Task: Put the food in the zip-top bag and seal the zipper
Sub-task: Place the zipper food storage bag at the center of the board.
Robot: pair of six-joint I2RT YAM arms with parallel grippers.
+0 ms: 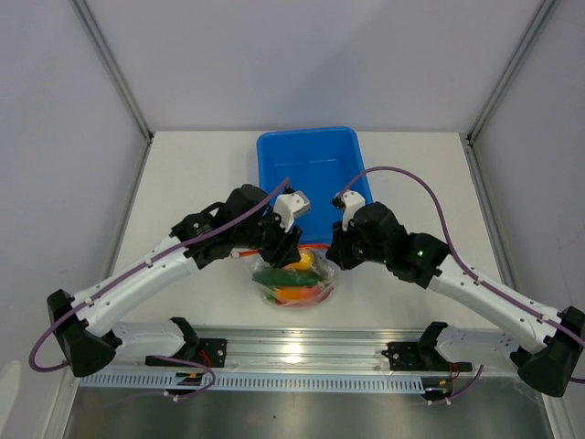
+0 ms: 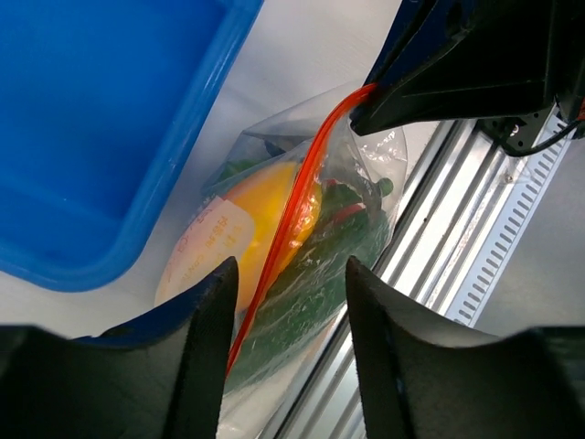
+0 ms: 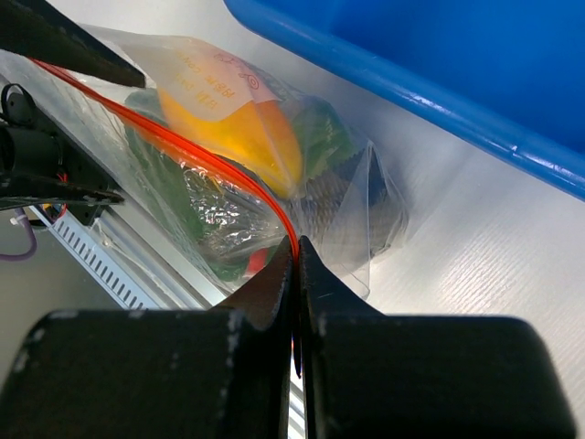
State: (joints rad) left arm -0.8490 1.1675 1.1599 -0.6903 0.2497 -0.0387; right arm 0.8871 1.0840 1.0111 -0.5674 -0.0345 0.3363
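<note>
The zip-top bag [image 1: 294, 279] is held up by the right jaws just beside the blue tub [image 1: 311, 160], at its near edge. It contains the food, including an orange-yellow pepper [image 2: 260, 219] and green chilies [image 2: 320, 274]. The zipper [image 2: 294, 215] runs along the bag's upper edge. The right jaws are pinched tight on one end of the zipper. The left jaws stand partly apart, straddling the zipper.

Zip-top bag [image 1: 294, 279] was clear, crinkly, with a red-orange zipper [image 2: 291, 224]. Inside showed orange-yellow pepper [image 2: 265, 210], green chilies [image 2: 320, 274] and red chili [image 2: 347, 213]. Bag label [image 2: 206, 242] was white with red print. Tub [image 1: 311, 160] at bag's 12 o'clock was plain blue. Table [image 1: 201, 174] was white. Left end effector [image 2: 288, 274] and right end effector [image 3: 297, 251] were black.
</note>
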